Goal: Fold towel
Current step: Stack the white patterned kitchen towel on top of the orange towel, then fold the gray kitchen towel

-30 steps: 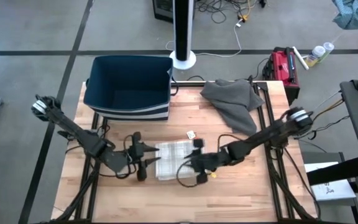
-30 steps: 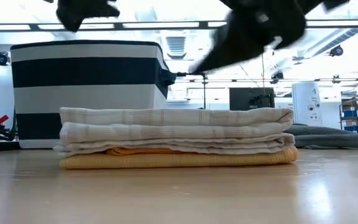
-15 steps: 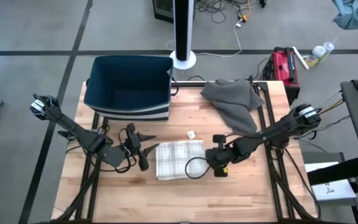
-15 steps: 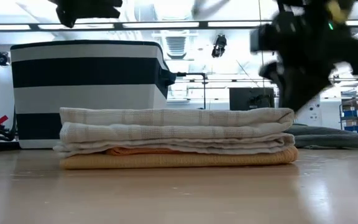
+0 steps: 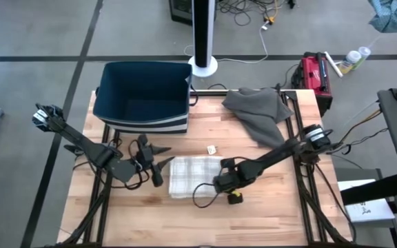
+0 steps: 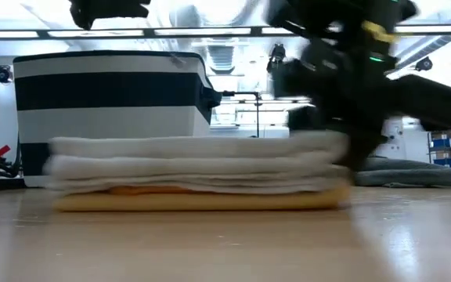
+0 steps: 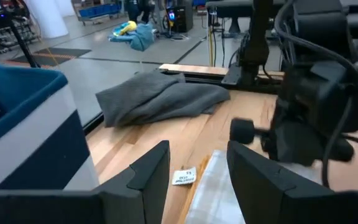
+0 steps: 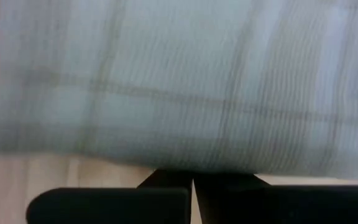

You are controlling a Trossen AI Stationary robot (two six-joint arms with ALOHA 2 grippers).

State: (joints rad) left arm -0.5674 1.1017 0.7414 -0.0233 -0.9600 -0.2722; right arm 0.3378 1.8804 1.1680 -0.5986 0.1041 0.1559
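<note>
The folded towel (image 5: 193,176) is white with a faint check and has a yellow layer at the bottom (image 6: 194,200). It lies flat on the table near the front middle. My right gripper (image 5: 221,180) is low at the towel's right edge, fingers shut (image 8: 193,186), and the towel fills the right wrist view (image 8: 179,81). My left gripper (image 5: 160,165) hovers open just left of the towel, apart from it. Its two fingers (image 7: 197,180) frame the towel's far corner (image 7: 216,193). My right gripper's shut fingers (image 8: 166,196) stand against the towel's right-hand edge (image 5: 217,178), pointing steeply down. It pushes with the fingertips and pinches nothing. The towel stays flat on the table, with its folded layers stacked.
A blue-and-white striped basket (image 5: 143,96) stands at the far left of the table (image 6: 108,102). A crumpled grey cloth (image 5: 260,114) lies at the far right (image 7: 160,99). A small paper tag (image 5: 212,149) lies just beyond the towel. Bare wood shows along the near edge.
My right gripper pulled away toward the table's right, then came back left and down to the towel's right edge. The whole folded towel has slid a little toward the table's left and stays flat and folded. My left gripper backed off slightly to the left.
</note>
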